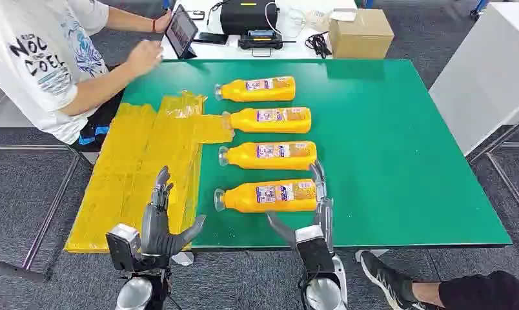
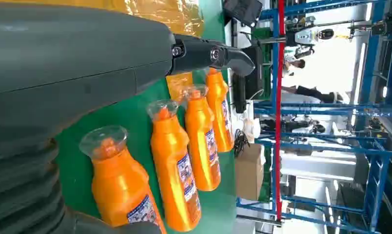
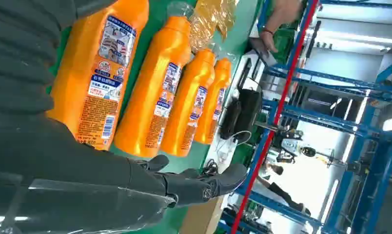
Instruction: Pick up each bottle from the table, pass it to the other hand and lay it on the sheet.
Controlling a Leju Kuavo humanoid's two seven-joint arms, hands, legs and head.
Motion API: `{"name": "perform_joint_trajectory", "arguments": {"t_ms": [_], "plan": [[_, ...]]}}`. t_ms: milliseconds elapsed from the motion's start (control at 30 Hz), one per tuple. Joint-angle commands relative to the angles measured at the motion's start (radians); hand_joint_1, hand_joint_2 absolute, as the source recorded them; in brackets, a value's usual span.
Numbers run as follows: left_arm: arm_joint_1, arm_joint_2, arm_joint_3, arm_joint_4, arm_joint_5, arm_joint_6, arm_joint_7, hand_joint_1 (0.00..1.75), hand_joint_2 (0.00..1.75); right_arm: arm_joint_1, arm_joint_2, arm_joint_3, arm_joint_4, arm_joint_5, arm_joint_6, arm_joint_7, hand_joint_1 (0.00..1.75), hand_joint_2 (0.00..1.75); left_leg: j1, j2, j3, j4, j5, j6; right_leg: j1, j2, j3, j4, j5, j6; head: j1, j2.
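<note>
Dark grey fingers [image 1: 319,187] of the right hand [image 1: 312,216] are spreading wide high above the base end of the nearest bottle [image 1: 268,196], holding nothing; the left hand [image 1: 161,223] is hovering open over the yellow sheet [image 1: 137,161]. All four orange bottles are lying on the green table [image 1: 399,142], just beside the sheet. The plastic is likely rigid, smooth and slippery; grasping at the labelled mid-body is advised. Label text is too small to read.
</note>
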Motion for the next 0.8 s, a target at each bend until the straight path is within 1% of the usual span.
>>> {"name": "perform_joint_trajectory", "arguments": {"t_ms": [33, 100, 133, 167, 200, 267, 300, 367, 400, 433, 467, 533, 567, 600, 633, 700, 733, 767, 800], "plan": [[-0.018, 0.029, 0.002, 0.054, 0.000, 0.004, 0.007, 0.00, 1.75, -0.015, -0.008, -0.002, 0.044, 0.008, -0.012, -0.004, 0.00, 1.75, 0.001, 0.001, 0.006, -0.001, -0.002, -0.002, 0.002, 0.001, 0.006, -0.002, -0.002, -0.003, 0.000, 0.000], [-0.019, 0.027, 0.005, 0.055, 0.000, 0.002, 0.007, 0.00, 1.75, -0.013, -0.006, -0.004, 0.046, 0.004, -0.011, -0.002, 0.00, 1.75, 0.001, 0.001, 0.003, -0.001, -0.001, -0.001, 0.001, 0.000, 0.003, -0.001, -0.001, -0.002, 0.000, 0.000], [-0.020, 0.026, 0.005, 0.056, 0.000, 0.001, 0.007, 0.00, 1.75, -0.013, -0.006, -0.005, 0.048, 0.003, -0.010, -0.002, 0.00, 1.75, 0.001, 0.001, 0.006, -0.001, -0.002, -0.002, 0.002, 0.001, 0.006, -0.001, -0.002, -0.003, 0.000, 0.000], [-0.022, 0.025, 0.004, 0.057, -0.001, 0.002, 0.008, 0.00, 1.75, -0.014, -0.005, -0.005, 0.052, 0.000, -0.008, -0.001, 0.00, 1.75, 0.001, 0.001, 0.005, -0.001, -0.001, -0.002, 0.001, 0.000, 0.005, -0.001, -0.001, -0.002, 0.000, 0.000], [-0.027, 0.026, 0.000, 0.060, -0.004, 0.003, 0.009, 0.00, 1.75, -0.015, -0.004, -0.005, 0.056, -0.003, -0.006, -0.001, 0.00, 1.75, 0.002, 0.001, 0.007, -0.001, -0.002, -0.002, 0.002, 0.000, 0.007, -0.001, -0.002, -0.003, 0.000, 0.000], [-0.030, 0.026, -0.003, 0.062, -0.005, 0.002, 0.009, 0.00, 1.75, -0.015, -0.004, -0.004, 0.055, -0.006, -0.003, -0.001, 0.00, 1.75, 0.001, 0.001, 0.004, -0.001, -0.001, -0.001, 0.001, 0.000, 0.004, -0.001, -0.001, -0.002, 0.000, 0.000], [-0.031, 0.026, -0.003, 0.062, -0.005, 0.001, 0.010, 0.00, 1.75, -0.014, -0.004, -0.005, 0.054, -0.007, -0.003, -0.001, 0.00, 1.75, 0.002, 0.001, 0.006, -0.001, -0.002, -0.002, 0.002, 0.000, 0.006, -0.001, -0.002, -0.003, 0.000, 0.000], [-0.029, 0.025, -0.003, 0.062, -0.004, 0.001, 0.010, 0.00, 1.75, -0.011, -0.006, -0.007, 0.048, -0.007, -0.004, -0.001, 0.00, 1.75, 0.001, 0.000, 0.004, -0.001, -0.001, -0.002, 0.001, 0.000, 0.004, -0.001, -0.001, -0.002, 0.000, 0.000], [-0.028, 0.025, -0.004, 0.062, -0.003, 0.001, 0.011, 0.00, 1.75, -0.010, -0.006, -0.007, 0.048, -0.007, -0.004, -0.001, 0.00, 1.75, 0.002, 0.000, 0.006, -0.001, -0.002, -0.002, 0.002, 0.000, 0.006, -0.001, -0.002, -0.003, 0.000, 0.000], [-0.027, 0.025, -0.004, 0.064, -0.003, 0.001, 0.011, 0.00, 1.75, -0.010, -0.007, -0.006, 0.048, -0.005, -0.005, -0.002, 0.00, 1.75, 0.001, 0.000, 0.004, -0.001, -0.001, -0.001, 0.001, 0.000, 0.004, -0.001, -0.001, -0.002, 0.000, 0.000], [-0.028, 0.025, -0.004, 0.064, -0.002, 0.001, 0.011, 0.00, 1.75, -0.010, -0.007, -0.004, 0.049, 0.006, -0.013, -0.002, 0.00, 1.75, 0.002, 0.001, 0.006, -0.001, -0.002, -0.002, 0.002, 0.000, 0.006, -0.001, -0.002, -0.003, 0.000, 0.000], [-0.029, 0.026, -0.001, 0.064, -0.001, 0.002, 0.012, 0.00, 1.75, -0.011, -0.007, -0.005, 0.050, 0.006, -0.014, -0.002, 0.00, 1.75, 0.001, 0.000, 0.003, -0.001, -0.001, -0.001, 0.001, 0.000, 0.003, -0.001, -0.001, -0.001, 0.000, 0.000], [-0.031, 0.027, 0.001, 0.065, -0.001, 0.003, 0.013, 0.00, 1.75, -0.014, -0.008, -0.005, 0.054, 0.006, -0.014, 0.000, 0.00, 1.75, 0.001, 0.001, 0.006, -0.001, -0.002, -0.002, 0.002, 0.000, 0.006, -0.002, -0.002, -0.002, 0.000, 0.000], [-0.034, 0.027, 0.005, 0.069, 0.001, 0.006, 0.014, 0.00, 1.75, -0.020, -0.009, -0.007, 0.060, 0.011, -0.014, 0.007, 0.00, 1.75, 0.001, 0.000, 0.003, -0.001, -0.001, -0.001, 0.001, 0.000, 0.003, -0.001, -0.001, -0.002, 0.000, 0.000], [-0.038, 0.026, 0.010, 0.073, 0.004, 0.010, 0.015, 0.00, 1.75, -0.025, -0.011, -0.009, 0.067, 0.016, -0.014, 0.012, 0.00, 1.75, 0.002, 0.001, 0.006, -0.001, -0.002, -0.002, 0.002, 0.000, 0.006, -0.001, -0.002, -0.003, 0.000, 0.000], [-0.048, 0.027, 0.020, 0.087, 0.011, 0.015, 0.017, 0.00, 1.75, -0.041, -0.015, -0.016, 0.086, 0.029, -0.014, 0.035, 0.00, 1.75, 0.001, 0.001, 0.004, -0.001, -0.001, -0.001, 0.001, 0.000, 0.004, -0.001, -0.001, -0.002, 0.000, 0.000], [-0.051, 0.025, 0.028, 0.093, 0.022, 0.013, 0.020, 0.00, 1.75, -0.048, -0.015, -0.020, 0.091, 0.047, -0.018, 0.056, 0.00, 1.75, 0.001, 0.001, 0.005, -0.001, -0.002, -0.002, 0.001, 0.000, 0.005, -0.001, -0.001, -0.002, 0.000, 0.000], [-0.054, 0.021, 0.042, 0.097, 0.051, 0.010, 0.013, 0.00, 1.75, -0.065, -0.027, -0.018, 0.106, 0.090, -0.008, 0.109, 0.00, 1.75, 0.002, 0.001, 0.008, -0.001, -0.002, -0.002, 0.002, 0.001, 0.008, -0.002, -0.002, -0.003, 0.000, 0.000], [-0.056, 0.016, 0.053, 0.098, 0.078, 0.003, 0.012, 0.00, 1.75, -0.081, -0.042, -0.009, 0.124, 0.133, -0.003, 0.145, 0.00, 1.75, 0.001, 0.002, 0.005, -0.001, -0.001, -0.002, 0.002, 0.001, 0.005, -0.002, -0.001, -0.002, 0.000, 0.000]]}}
